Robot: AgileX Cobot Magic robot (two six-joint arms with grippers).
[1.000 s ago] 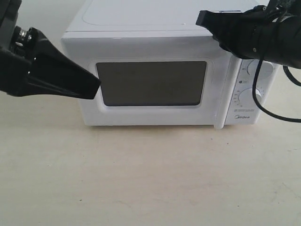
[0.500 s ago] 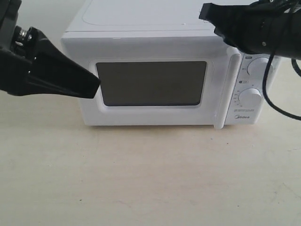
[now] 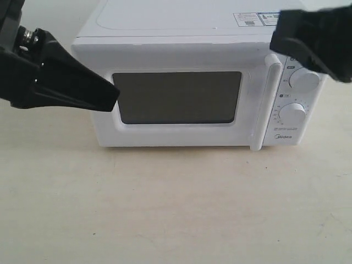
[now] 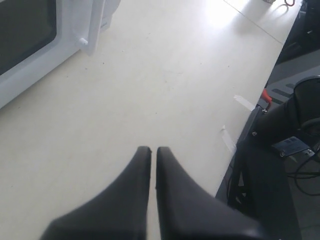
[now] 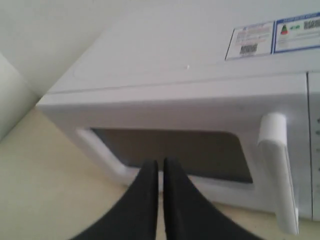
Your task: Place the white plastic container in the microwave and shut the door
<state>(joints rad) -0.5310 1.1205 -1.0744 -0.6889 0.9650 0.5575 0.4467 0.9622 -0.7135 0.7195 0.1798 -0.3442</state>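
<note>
Door [image 3: 176,98] closed, L gripper [image 4: 150,150] & R gripper [image 5: 160,162] pinched together, empty; to open, R should spread, hook handle [image 3: 266,104], follow hinge arc.

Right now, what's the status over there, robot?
Left gripper shut, empty, by the door's left edge. Right gripper shut, empty, near the handle's top. Microwave door closed; container not in sight.
</note>
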